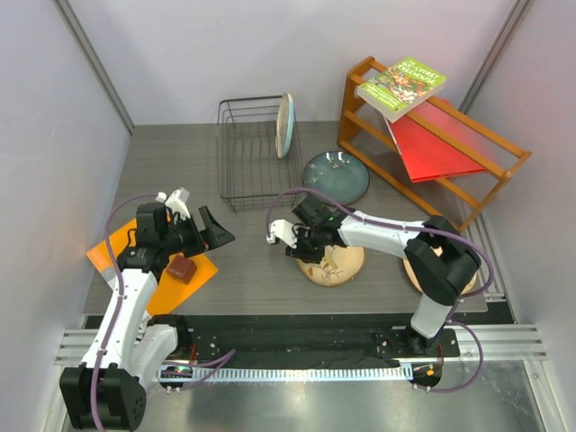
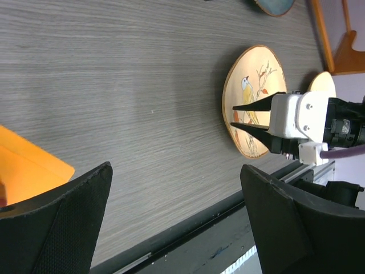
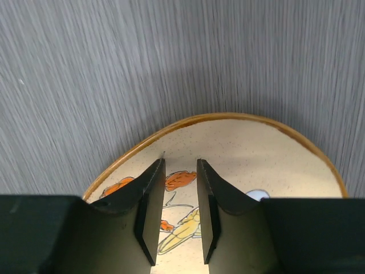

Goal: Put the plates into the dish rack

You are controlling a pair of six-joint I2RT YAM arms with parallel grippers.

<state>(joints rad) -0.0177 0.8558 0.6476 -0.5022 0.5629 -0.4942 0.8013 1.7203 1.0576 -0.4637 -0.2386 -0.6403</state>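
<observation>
So the tan-orange round ceramic plate (image 2: 251, 68) lies flat on the grey wood-grain table (image 1: 252, 256), near the front edge. It has a speckled cream face, a glossy orange-brown rim, and a yellow bird painted on thin branches with orange leaves. The right gripper (image 3: 181, 158) hangs right over it, black fingers drawn in to a narrow gap just inside the rim with nothing pinched between them – can't tell if the tips touch the glaze. A second tan plate (image 2: 321, 84) peeks out behind that arm. The dark blue-grey speckled plate (image 1: 336, 176) sits flat just beside the black wire dish rack (image 1: 238, 153). The cream and light-blue plate (image 1: 284, 124) stands on edge at the rack's right side. The left gripper (image 2: 175, 171) is spread wide and empty – off to the left by the flat orange mat (image 1: 200, 272).
</observation>
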